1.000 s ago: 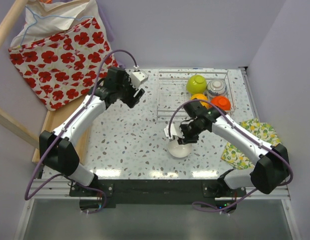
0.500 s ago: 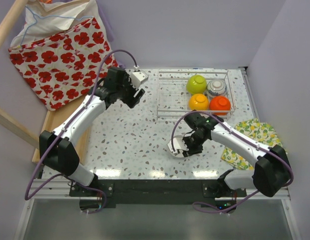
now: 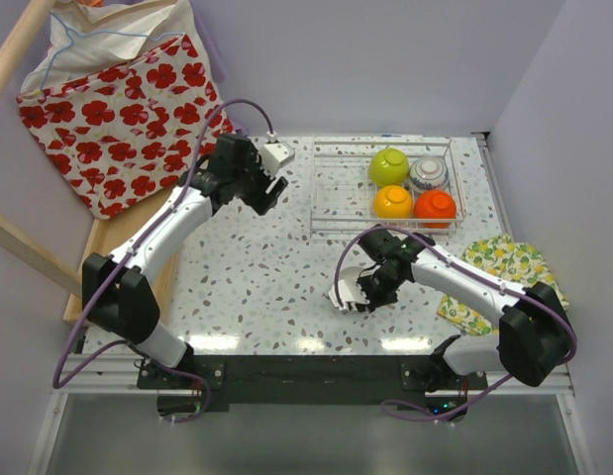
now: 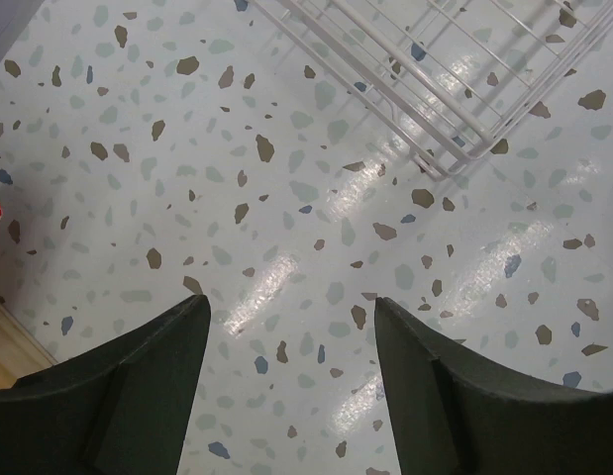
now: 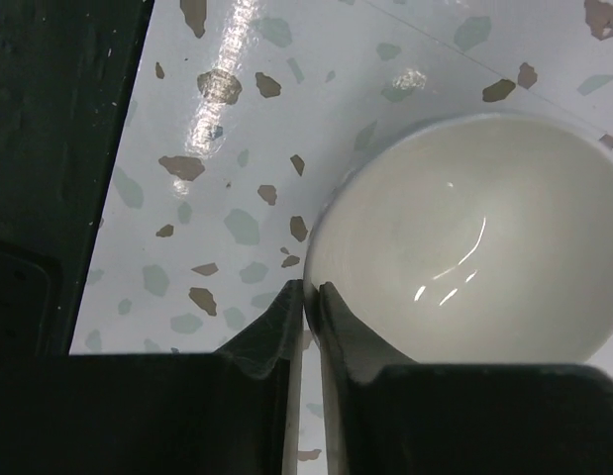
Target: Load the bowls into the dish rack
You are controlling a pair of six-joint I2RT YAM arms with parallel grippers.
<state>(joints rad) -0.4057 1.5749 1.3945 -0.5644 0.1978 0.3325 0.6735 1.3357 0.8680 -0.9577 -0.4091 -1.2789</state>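
The left gripper (image 4: 291, 315) hangs above the table (image 3: 247, 277), just off the left side of the rack (image 3: 318, 193). If it drifts right it could catch the wire and push the rack, jolting the four bowls inside.

The white bowl (image 5: 474, 247), near the table's front edge and in front of the rack, is the bigger worry. It is taken by a thin pinch at one spot on its rim. In my judgement the glossy lip could slip from between the fingers (image 5: 276, 317) on the lift, or the bowl could swing down and tip from that single hold. A fall onto the hard table might chip it. The carry must also clear the rack's near wall, and a low path would knock the bowl against the wire.

The rack's right half is already taken by the green bowl (image 3: 388, 166), the grey bowl (image 3: 427, 174), the yellow bowl (image 3: 392, 202) and the red bowl (image 3: 436, 206). The free room is in the left half, and setting down to the right would clash with those.

The left gripper's jaws stand wide apart with nothing between them, touching nothing.

The right gripper (image 5: 311, 292) is nearly closed, clamped on the white bowl's rim, apparently one finger inside and one outside. The bowl sits upright. I cannot tell whether it rests on the table or is just off it.
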